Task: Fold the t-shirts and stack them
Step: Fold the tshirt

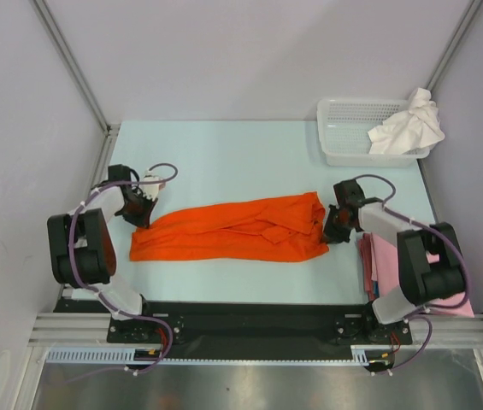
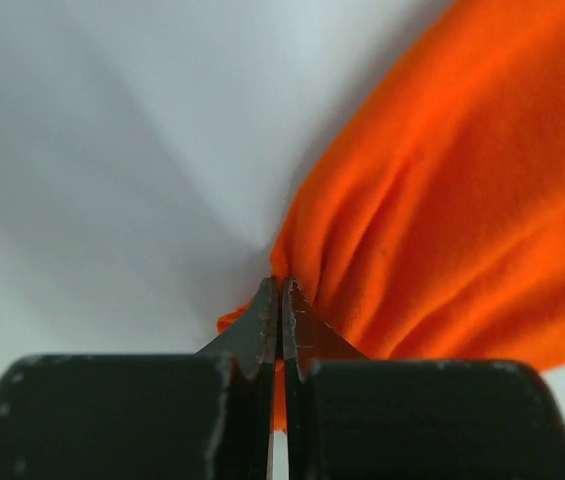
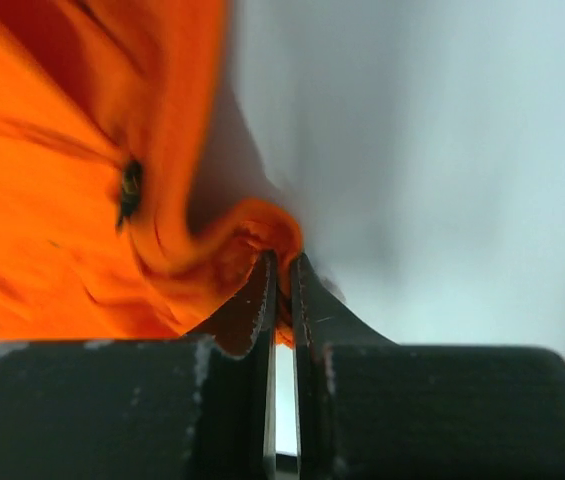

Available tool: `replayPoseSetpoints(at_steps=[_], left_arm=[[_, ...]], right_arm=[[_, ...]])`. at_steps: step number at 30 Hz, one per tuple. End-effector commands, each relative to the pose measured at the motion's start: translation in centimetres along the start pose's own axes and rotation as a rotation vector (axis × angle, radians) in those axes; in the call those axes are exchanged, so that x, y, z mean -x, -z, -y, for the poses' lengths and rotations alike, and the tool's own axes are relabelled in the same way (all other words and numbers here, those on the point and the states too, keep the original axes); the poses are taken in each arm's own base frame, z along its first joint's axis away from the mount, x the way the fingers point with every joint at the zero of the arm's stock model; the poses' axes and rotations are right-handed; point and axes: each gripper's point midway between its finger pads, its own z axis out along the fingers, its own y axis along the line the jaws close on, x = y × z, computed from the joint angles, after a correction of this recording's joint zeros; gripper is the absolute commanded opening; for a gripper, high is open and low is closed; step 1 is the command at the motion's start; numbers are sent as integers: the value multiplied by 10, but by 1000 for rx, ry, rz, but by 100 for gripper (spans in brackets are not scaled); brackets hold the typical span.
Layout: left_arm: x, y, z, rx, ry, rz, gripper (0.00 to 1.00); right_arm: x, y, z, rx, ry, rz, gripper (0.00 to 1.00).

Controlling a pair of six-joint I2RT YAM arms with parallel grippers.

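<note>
The orange t-shirt (image 1: 232, 231) lies stretched left to right across the middle of the table, bunched into a long band. My left gripper (image 1: 144, 213) is shut on its left end; the left wrist view shows the cloth (image 2: 442, 220) pinched between the jaws (image 2: 282, 290). My right gripper (image 1: 330, 224) is shut on its right end; the right wrist view shows a fold of the cloth (image 3: 82, 180) clamped at the fingertips (image 3: 284, 262). A white t-shirt (image 1: 408, 124) hangs over the basket's rim. Folded pink t-shirts (image 1: 386, 265) lie under the right arm.
A white lattice basket (image 1: 352, 132) stands at the back right of the pale table. Grey walls and metal posts close in the sides and back. The arm bases sit on a black rail at the near edge.
</note>
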Motion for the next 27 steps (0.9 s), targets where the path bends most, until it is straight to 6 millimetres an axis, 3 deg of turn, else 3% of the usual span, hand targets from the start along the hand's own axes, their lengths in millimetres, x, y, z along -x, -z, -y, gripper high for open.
replayPoseSetpoints(at_steps=[1,2,5,7,8,9,11,12,14,15,17,18,19,22,25,27], left_arm=[[-18,16,31,-118,-110,9,1],[-27,17,40,-141,-121,1,1],[-43,21,63,-229,-158,-7,1],[-46,28,76,-285,-181,4,2],[-47,30,82,-306,-190,5,2],[-48,33,88,-327,-207,3,2],[-44,34,102,-378,-227,15,3],[-46,35,110,-409,-235,6,4],[-42,34,130,-468,-276,8,4],[-40,32,137,-482,-287,6,5],[-38,30,157,-531,-324,2,5],[-35,30,171,-561,-361,-3,5],[-35,30,180,-583,-382,-4,5],[-31,31,211,-666,-453,-2,6],[-28,31,234,-720,-518,-9,6],[-27,28,252,-759,-561,-13,7]], right_arm=[[69,-21,-19,-7,72,182,0],[94,-25,-27,-23,95,216,0],[139,-36,-53,-19,127,267,0],[159,-39,-69,-22,166,294,0],[157,-57,-68,-42,177,254,0],[183,-49,-88,-13,188,303,0],[189,-70,-95,-16,199,265,0],[210,-66,-111,12,204,301,0],[222,-70,-125,36,209,299,0],[239,-76,-138,58,213,321,0],[246,-84,-150,69,216,315,0],[248,-99,-153,66,217,304,0],[266,-88,-175,116,224,342,0],[287,-93,-195,130,230,378,0],[299,-106,-197,122,209,409,0],[314,-101,-206,159,188,465,0]])
